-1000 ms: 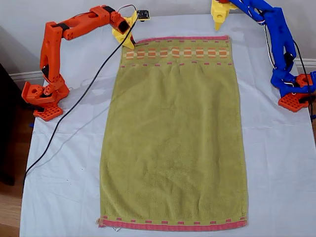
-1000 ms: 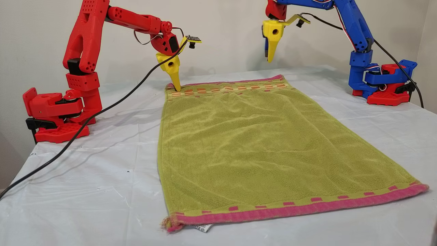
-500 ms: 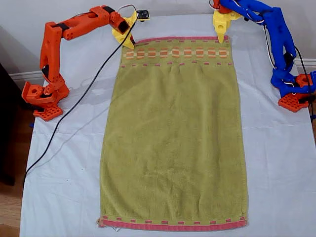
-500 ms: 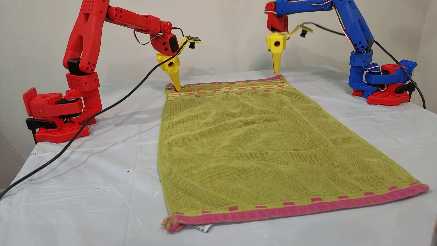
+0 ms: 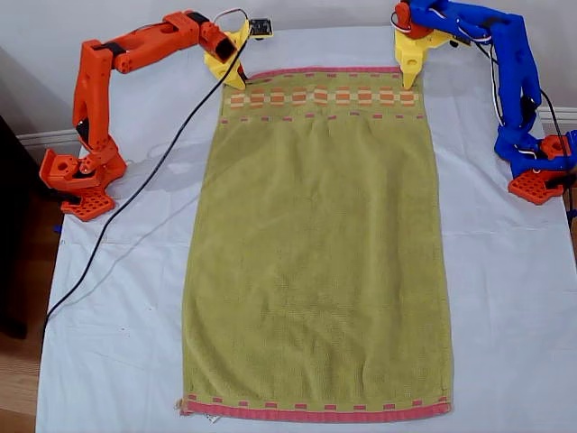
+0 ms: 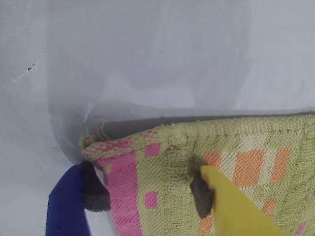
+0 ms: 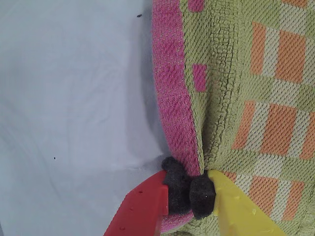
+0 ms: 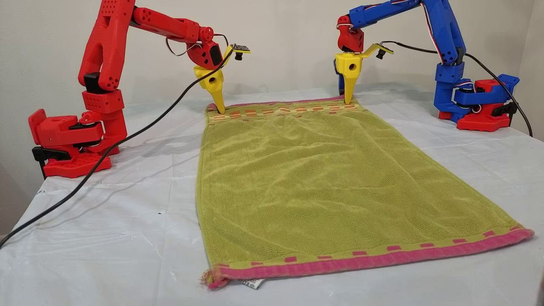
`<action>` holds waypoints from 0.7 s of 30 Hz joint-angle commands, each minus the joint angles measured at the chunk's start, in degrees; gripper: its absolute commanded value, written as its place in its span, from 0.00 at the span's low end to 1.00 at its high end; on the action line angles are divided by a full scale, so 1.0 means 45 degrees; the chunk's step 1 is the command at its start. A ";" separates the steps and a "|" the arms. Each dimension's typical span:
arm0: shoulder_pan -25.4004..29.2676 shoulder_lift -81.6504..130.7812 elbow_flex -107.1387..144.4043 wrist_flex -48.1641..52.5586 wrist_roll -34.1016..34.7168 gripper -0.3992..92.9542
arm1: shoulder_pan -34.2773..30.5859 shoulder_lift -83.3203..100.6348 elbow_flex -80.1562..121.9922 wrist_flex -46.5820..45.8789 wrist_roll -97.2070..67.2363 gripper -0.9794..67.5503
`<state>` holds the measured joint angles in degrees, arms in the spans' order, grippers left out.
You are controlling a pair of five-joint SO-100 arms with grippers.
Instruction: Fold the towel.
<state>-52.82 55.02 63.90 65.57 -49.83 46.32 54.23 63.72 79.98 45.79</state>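
Observation:
The towel (image 5: 315, 244) (image 8: 331, 178) lies flat and spread out on the white tablecloth (image 5: 117, 298), its checked band at the far end. My second gripper (image 5: 242, 84) (image 8: 221, 111) (image 7: 189, 191), on the red arm, is shut on the towel's far corner at the exterior view's left, with the pink hem (image 7: 172, 98) pinched between its dark pads. My first gripper (image 5: 410, 83) (image 8: 346, 102) (image 6: 147, 196), on the blue arm, is down at the far corner at the exterior view's right. It is open, with the towel (image 6: 246, 147) corner between its spread fingers.
A black cable (image 5: 135, 198) runs from the red arm across the cloth to the exterior view's left edge. The red arm's base (image 5: 77, 180) and the blue arm's base (image 5: 541, 171) stand at the table's sides. A small white tag (image 8: 250, 284) sticks out under the near hem.
The blue arm came down from above the table to the towel's far corner at the exterior view's right. The red arm and the towel have not moved.

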 commanded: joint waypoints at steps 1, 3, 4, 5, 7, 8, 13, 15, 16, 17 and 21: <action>-0.0566 0.0156 0.0156 -0.0547 0.0020 0.01 | -0.0176 0.0039 -0.1563 0.0801 0.0117 0.56; -0.0566 0.0215 0.0254 -0.0625 0.0039 0.01 | -0.0176 -0.0957 -0.3086 0.1875 0.0547 0.56; -0.0566 0.0234 0.0293 -0.0645 0.0039 0.01 | -0.0195 -0.1484 -0.3945 0.2402 0.0586 0.56; -0.0566 0.0254 0.0352 -0.0684 0.0039 0.01 | -0.0215 -0.1953 -0.4766 0.2891 0.0527 0.56; -0.0605 0.0313 0.0449 -0.0723 0.0039 0.01 | -0.0273 -0.3262 -0.7090 0.4160 0.0449 0.56; -0.0625 0.0352 0.0469 -0.0762 0.0039 0.01 | -0.0273 -0.4082 -0.8535 0.4922 0.0508 0.56; -0.0664 0.0430 0.0605 -0.0840 0.0020 0.01 | -0.0352 -0.4687 -0.9668 0.5137 0.0449 0.44; -0.0684 0.0449 0.0664 -0.0859 0.0000 0.01 | -0.0371 -0.4746 -0.9707 0.5137 0.0449 0.18; -0.0684 0.0488 0.0684 -0.0879 -0.0020 0.01 | -0.0371 -0.4785 -0.9746 0.5137 0.0371 0.17; -0.0684 0.0488 0.0703 -0.0898 -0.0020 0.01 | -0.0410 -0.4844 -0.9824 0.5137 0.0215 0.16; -0.0703 0.0566 0.0801 -0.0938 -0.0039 0.01 | -0.0469 -0.4922 -0.9785 0.5137 0.0039 0.14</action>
<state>-52.82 57.39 67.24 63.11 -49.83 45.35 29.97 22.68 102.66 46.67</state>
